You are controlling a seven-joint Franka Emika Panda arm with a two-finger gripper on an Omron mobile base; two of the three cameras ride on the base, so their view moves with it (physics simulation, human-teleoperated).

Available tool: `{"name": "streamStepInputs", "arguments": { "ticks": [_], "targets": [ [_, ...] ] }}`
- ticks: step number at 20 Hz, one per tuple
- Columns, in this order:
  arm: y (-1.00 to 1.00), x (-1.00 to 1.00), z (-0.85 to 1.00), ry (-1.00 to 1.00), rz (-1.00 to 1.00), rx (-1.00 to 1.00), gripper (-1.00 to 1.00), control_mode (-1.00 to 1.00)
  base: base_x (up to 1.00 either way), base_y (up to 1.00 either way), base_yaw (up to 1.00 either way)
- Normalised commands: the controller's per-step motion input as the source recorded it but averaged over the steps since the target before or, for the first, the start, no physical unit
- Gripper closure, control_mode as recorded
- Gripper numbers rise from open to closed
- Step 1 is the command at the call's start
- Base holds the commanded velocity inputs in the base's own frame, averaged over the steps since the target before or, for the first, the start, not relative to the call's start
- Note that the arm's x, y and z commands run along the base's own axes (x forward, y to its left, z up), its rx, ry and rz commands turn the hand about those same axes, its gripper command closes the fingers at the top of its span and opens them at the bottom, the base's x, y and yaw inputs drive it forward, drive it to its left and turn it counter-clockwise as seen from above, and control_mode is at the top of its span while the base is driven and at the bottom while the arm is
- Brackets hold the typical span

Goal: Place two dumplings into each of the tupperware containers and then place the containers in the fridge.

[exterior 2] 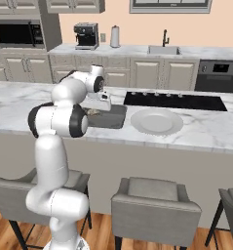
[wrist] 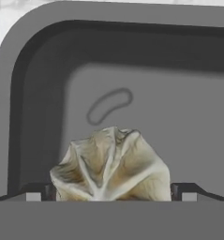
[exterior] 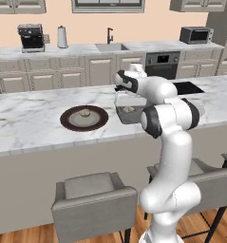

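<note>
Gripper (wrist: 112, 197) clamps a dumpling (wrist: 111, 164) low over the tupperware container (wrist: 43, 56), toward the tub floor's 6 o'clock edge. Loading step; next, judging by this, the jaws spread to drop it.

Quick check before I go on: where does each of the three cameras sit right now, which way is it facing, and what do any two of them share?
Left base view: behind the arm, to its left, facing the island; arm at lower right, dark plate with dumpling.
Right base view: behind, to its right; arm at lower left, white plate.
Hand view: on the hand, looking into the tupperware container; fingertips flank a second dumpling.
Shared: both base views show that container.
</note>
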Motion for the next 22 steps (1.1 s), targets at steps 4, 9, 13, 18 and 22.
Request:
{"name": "streamStepInputs", "arguments": {
  "ticks": [4, 9, 13, 18, 22],
  "targets": [
    [0.01, 0.22, 0.00, 0.07, -0.01, 0.00, -1.00, -1.00, 0.00, 0.00, 0.00],
    [0.00, 0.55, -0.19, 0.17, -0.05, 0.00, -1.00, -1.00, 0.00, 0.00, 0.00],
    [-0.02, 0.69, -0.04, 0.05, -0.04, 0.03, -1.00, -1.00, 0.00, 0.00, 0.00],
    [-0.29, -0.19, 0.52, -0.15, -0.03, 0.05, -1.00, -1.00, 0.00, 0.00, 0.00],
    [-0.22, -0.65, -0.44, 0.03, -0.08, 0.01, -1.00, -1.00, 0.00, 0.00, 0.00]
  ]
}}
